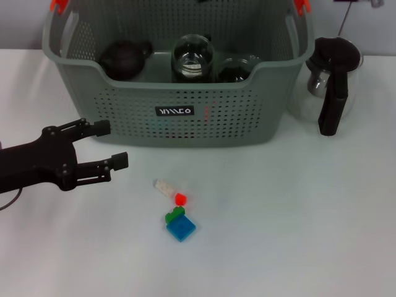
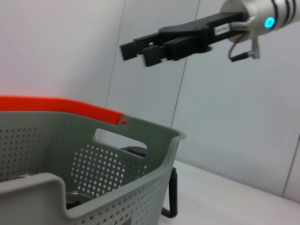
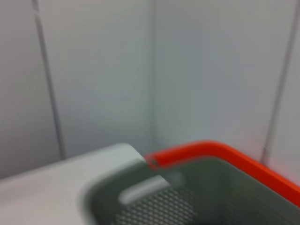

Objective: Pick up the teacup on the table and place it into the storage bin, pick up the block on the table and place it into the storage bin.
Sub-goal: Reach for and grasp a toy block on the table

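The storage bin (image 1: 179,111), a grey-green perforated basket with orange clips, stands at the back centre of the white table. A dark teacup (image 1: 235,69) sits inside it toward the right. A small cluster of blocks lies on the table in front of the bin: white (image 1: 164,185), red (image 1: 180,198), green (image 1: 174,215) and blue (image 1: 180,229). My left gripper (image 1: 110,145) hovers open and empty, left of the blocks and level with the bin's front left corner. The left wrist view shows my right gripper (image 2: 140,51) raised high above the bin rim (image 2: 61,105).
A dark teapot (image 1: 124,59) and a glass vessel (image 1: 193,59) also sit inside the bin. A glass pitcher with a black handle (image 1: 331,86) stands to the right of the bin. Bare table surrounds the blocks.
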### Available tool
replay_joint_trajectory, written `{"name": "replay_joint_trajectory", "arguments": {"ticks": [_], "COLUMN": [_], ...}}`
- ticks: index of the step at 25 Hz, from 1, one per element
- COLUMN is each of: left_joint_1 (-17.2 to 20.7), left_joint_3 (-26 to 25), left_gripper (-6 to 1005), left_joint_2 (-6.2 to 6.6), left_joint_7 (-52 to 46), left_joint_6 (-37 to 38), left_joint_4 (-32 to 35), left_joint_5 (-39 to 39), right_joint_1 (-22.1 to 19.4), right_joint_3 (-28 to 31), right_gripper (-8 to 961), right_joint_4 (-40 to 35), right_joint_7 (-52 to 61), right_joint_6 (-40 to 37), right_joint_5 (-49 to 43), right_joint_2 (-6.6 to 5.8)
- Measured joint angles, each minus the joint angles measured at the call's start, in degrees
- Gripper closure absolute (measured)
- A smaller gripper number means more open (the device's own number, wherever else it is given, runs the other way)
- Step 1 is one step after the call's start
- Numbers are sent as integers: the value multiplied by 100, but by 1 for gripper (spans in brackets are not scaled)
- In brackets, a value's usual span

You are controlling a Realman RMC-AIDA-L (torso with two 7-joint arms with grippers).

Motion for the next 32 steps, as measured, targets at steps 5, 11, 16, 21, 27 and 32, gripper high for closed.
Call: {"name": "replay_joint_trajectory", "arguments": {"ticks": [5, 11, 16, 21, 27, 32], "left_joint_1": [20, 37, 6, -28, -49, -117], "left_joint_3": [-8, -9, 35, 226, 665, 1086], "left_gripper": [138, 138, 138, 138, 138, 138], "left_joint_2": [1, 12, 7, -14, -15, -28], "left_joint_7": [8, 81, 97, 98, 98, 62], "left_joint_6": [66, 216, 309, 397, 568, 615], "left_joint_4": [22, 99, 103, 122, 260, 263], "left_joint_5": [-4, -1, 39, 52, 85, 142], "right_joint_1": [-719, -1414, -2007, -2259, -2360, -2350], "right_joint_3": [-135, -94, -70, -83, -67, -50], "right_gripper": [247, 65, 29, 29, 29, 29], "right_joint_4": [-239, -177, 165, 653, 657, 650], "right_joint_7": [-631, -1618, -2591, -2836, -2946, -2972], "right_joint_6": [-483, -1479, -2062, -2114, -2311, -2389], "right_joint_5": [1133, 1410, 1421, 1486, 1491, 1460], "right_joint_2": [2, -1, 2, 4, -17, -41]}}
